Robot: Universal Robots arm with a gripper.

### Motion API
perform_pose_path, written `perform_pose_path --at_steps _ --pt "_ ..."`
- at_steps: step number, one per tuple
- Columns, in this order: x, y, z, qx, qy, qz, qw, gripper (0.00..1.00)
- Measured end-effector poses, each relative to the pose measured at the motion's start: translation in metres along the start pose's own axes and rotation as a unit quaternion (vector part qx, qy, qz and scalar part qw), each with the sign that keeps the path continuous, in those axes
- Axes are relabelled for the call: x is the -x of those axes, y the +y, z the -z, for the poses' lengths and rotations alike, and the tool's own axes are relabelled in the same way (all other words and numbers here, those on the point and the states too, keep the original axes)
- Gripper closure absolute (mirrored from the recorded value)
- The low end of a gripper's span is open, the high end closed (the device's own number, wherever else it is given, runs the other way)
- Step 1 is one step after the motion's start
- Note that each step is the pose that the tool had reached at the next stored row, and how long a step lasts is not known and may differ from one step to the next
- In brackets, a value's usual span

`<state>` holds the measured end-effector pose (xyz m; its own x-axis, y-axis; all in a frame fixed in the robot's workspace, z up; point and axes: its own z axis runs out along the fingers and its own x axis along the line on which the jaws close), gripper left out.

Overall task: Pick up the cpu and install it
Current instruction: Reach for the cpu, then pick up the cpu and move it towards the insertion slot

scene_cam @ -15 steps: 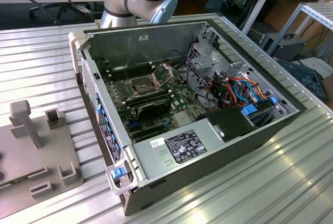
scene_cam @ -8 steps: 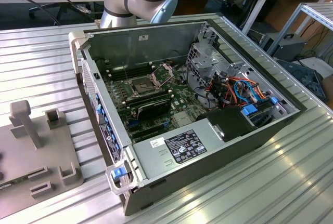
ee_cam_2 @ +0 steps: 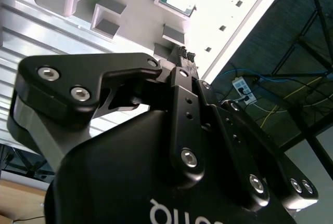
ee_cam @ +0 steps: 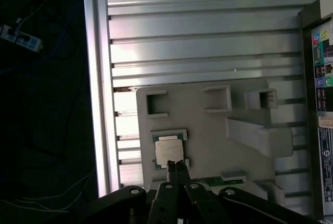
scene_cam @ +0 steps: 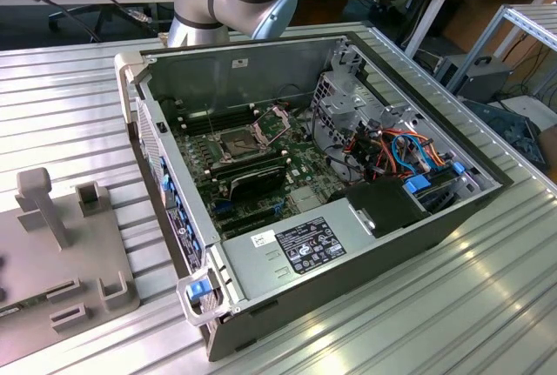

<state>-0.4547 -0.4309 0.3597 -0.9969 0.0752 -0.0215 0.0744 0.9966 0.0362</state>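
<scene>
The cpu (ee_cam: 169, 151) lies on a grey fixture (ee_cam: 208, 141), just beyond the closed fingers (ee_cam: 182, 172).

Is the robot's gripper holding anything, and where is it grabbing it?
Nothing is held. The gripper is shut and empty, close to the cpu, which lies on the grey holder plate.

Printed labels (scene_cam: 306, 245) on the power supply (scene_cam: 261, 275), stickers (ee_cam: 325, 146) on the computer case's panel (ee_cam: 311, 104), and cropped white lettering (ee_cam_2: 177, 214) on the gripper (ee_cam_2: 186, 56); none is legible.
</scene>
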Motion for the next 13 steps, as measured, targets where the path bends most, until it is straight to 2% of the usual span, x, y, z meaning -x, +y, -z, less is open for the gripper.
perform_pose_path --at_steps 13 --pt "-0.0006 -0.0003 -0.0015 0.0000 0.0000 0.000 1.00000 0.89"
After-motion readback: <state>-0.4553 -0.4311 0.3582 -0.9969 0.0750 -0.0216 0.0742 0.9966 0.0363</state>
